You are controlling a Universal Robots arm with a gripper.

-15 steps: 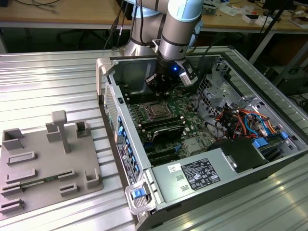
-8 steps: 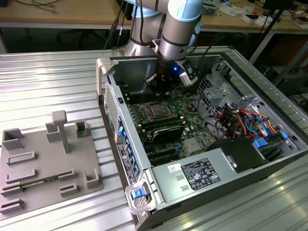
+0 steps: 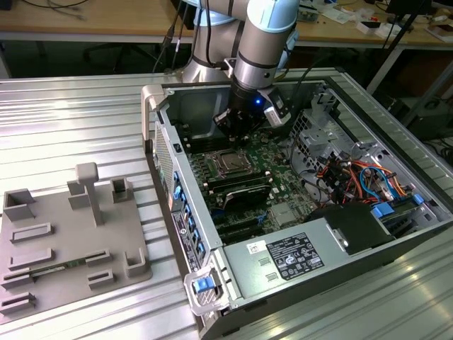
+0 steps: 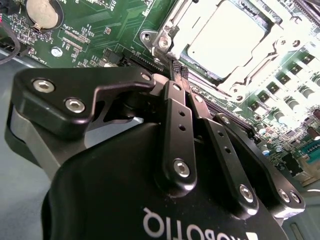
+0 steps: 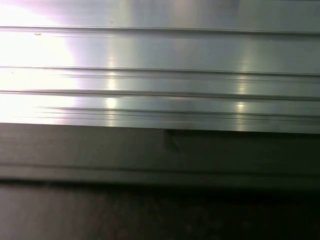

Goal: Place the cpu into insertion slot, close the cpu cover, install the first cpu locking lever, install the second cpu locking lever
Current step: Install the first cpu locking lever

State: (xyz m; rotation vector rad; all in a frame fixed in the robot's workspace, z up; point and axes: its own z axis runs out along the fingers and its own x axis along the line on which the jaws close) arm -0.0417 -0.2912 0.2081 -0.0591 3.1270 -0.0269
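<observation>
The cpu (image 4: 227, 37) lies flat in the insertion slot (image 4: 170, 30), its pale metal top showing through the window of the cpu cover (image 4: 260, 60), which lies down over it. My gripper (image 4: 178, 70) is shut, fingers pressed together with nothing seen between them, the tips right at the socket's near edge. In the exterior view the gripper (image 3: 237, 134) hangs just behind the cpu (image 3: 231, 162) on the green circuit board (image 3: 283, 163). I cannot tell the locking levers apart from the socket's silvery metalwork.
The open computer case (image 3: 159, 134) holds black memory slots (image 3: 241, 191), a power supply (image 3: 290, 255) and coloured cables (image 3: 361, 177). A grey fixture plate (image 3: 71, 241) lies at the exterior view's left. A coin battery (image 4: 42, 12) sits on the board. Ribbed aluminium table (image 5: 160, 75).
</observation>
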